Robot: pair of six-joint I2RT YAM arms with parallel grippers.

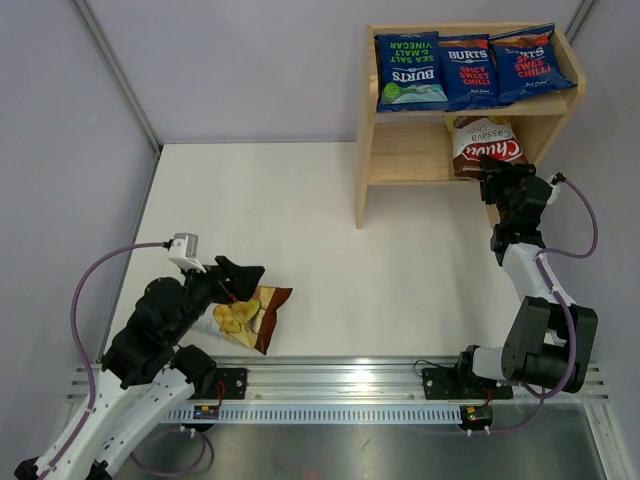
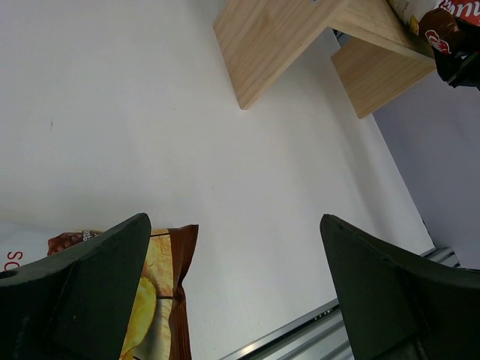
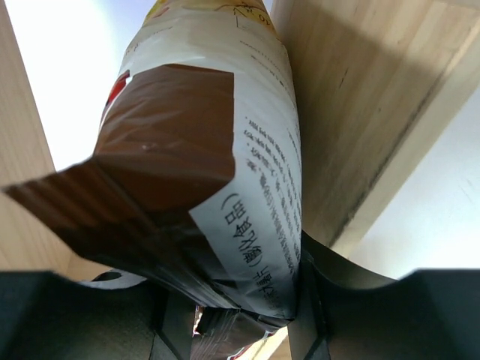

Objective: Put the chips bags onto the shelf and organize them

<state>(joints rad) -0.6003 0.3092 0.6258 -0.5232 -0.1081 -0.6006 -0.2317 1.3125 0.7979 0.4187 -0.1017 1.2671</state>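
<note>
Three blue Burts bags [image 1: 464, 68] stand side by side on the top tier of the wooden shelf [image 1: 372, 120]. My right gripper [image 1: 503, 180] is shut on the lower edge of a brown-and-white Chuba bag [image 1: 486, 144], which stands in the right end of the lower tier; the right wrist view shows the bag [image 3: 217, 150] pinched between my fingers, beside the shelf's side panel. The second Chuba bag [image 1: 245, 316] lies flat on the table at the near left. My left gripper [image 1: 238, 278] is open well above it; the left wrist view shows the bag [image 2: 154, 300] by the left finger.
The shelf stands at the table's far right against the back wall. A metal rail [image 1: 340, 375] with the arm bases runs along the near edge. Grey walls enclose the white table [image 1: 330, 240] on the left, back and right.
</note>
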